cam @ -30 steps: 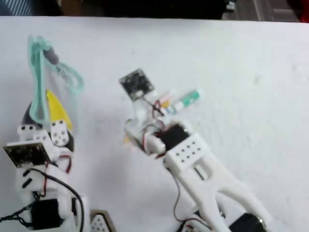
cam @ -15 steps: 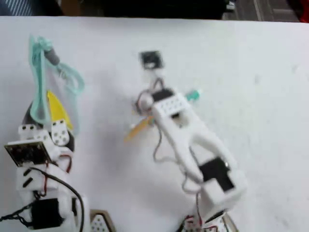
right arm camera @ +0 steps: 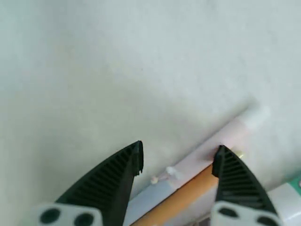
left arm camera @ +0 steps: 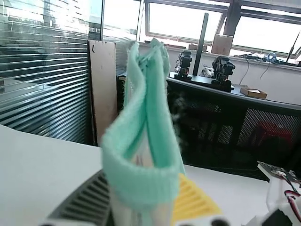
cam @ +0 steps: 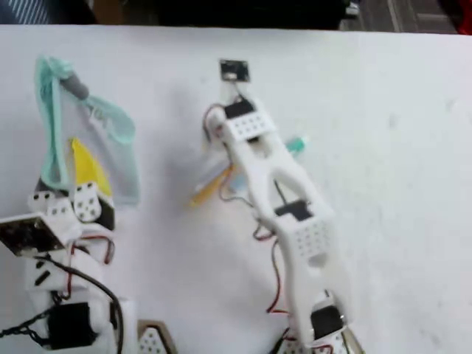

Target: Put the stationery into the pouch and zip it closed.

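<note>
A clear pouch [cam: 96, 140] with teal trim stands tilted at the left of the table. My left gripper [cam: 70, 173] is shut on its lower edge, with the yellow finger [cam: 88, 166] beside it. In the left wrist view the teal zip band [left arm camera: 146, 141] rises straight out of that gripper [left arm camera: 141, 212]. The stationery lies at the table's middle under my right arm [cam: 273, 177]: an orange pencil [cam: 210, 188] and a teal-capped pen [cam: 295, 145]. My right gripper [right arm camera: 178, 147] hangs open just above them, its black fingers [right arm camera: 122, 169] astride the orange pencil [right arm camera: 188, 197] and a pale pen [right arm camera: 225, 136].
The white table [cam: 398, 147] stretches free to the right and far side. My left arm's base and cables [cam: 59, 295] fill the near left corner. The table's far edge [cam: 295, 26] borders a dark background.
My right arm has stretched farther across the table and tipped its wrist down over the pens. The pouch's top has leaned slightly left in the left gripper.
</note>
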{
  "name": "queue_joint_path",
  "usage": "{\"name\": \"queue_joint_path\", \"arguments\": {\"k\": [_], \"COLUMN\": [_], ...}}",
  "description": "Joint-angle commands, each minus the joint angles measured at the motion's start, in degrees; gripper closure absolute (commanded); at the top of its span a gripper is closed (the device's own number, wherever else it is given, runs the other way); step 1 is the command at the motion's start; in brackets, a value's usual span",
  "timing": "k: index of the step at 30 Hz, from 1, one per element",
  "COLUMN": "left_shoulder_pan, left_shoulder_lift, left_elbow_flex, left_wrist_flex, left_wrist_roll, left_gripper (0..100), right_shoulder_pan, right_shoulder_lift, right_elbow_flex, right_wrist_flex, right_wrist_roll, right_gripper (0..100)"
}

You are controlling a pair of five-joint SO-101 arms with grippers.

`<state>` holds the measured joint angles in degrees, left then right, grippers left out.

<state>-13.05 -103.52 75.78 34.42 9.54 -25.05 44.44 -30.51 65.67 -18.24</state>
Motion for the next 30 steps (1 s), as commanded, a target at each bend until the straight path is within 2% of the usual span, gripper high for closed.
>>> {"name": "queue_joint_path", "arguments": {"k": [1, 6, 8, 14, 16, 26, 28, 30], "left_shoulder_pan": [0.13, 4.35, 5.58, 5.76, 5.76, 6.81, 8.75, 10.59], "left_shoulder_lift": [-1.54, -1.54, -1.54, -1.54, -1.54, -1.54, -1.54, -1.54], "left_elbow_flex": [-0.35, -0.35, -0.35, -0.35, -0.35, -0.35, -0.35, -0.35], "left_wrist_flex": [0.62, 2.2, 2.55, 2.55, 2.55, 3.16, 4.13, 4.48], "left_wrist_roll": [0.44, 0.26, 0.26, 0.26, 0.26, 0.44, 0.26, 0.18], "left_gripper": [98, 98, 98, 98, 98, 98, 98, 98], "right_shoulder_pan": [1.89, 3.3, 4.09, 4.53, 4.44, 4.88, 5.23, 5.32], "right_shoulder_lift": [4.7, 8.04, 9.45, 12.79, 13.93, 18.24, 19.91, 21.49], "right_elbow_flex": [-5.27, -11.96, -13.8, -19.87, -21.8, -29.71, -32.0, -34.46], "right_wrist_flex": [1.98, 7.43, 9.54, 15.78, 16.66, 18.68, 18.68, 19.12], "right_wrist_roll": [-0.18, -0.09, -0.09, -0.26, -0.18, -0.09, -0.09, 0.0], "right_gripper": [79.8, 98.0, 96.8, 80.2, 78.9, 82.5, 87.6, 96.8]}}
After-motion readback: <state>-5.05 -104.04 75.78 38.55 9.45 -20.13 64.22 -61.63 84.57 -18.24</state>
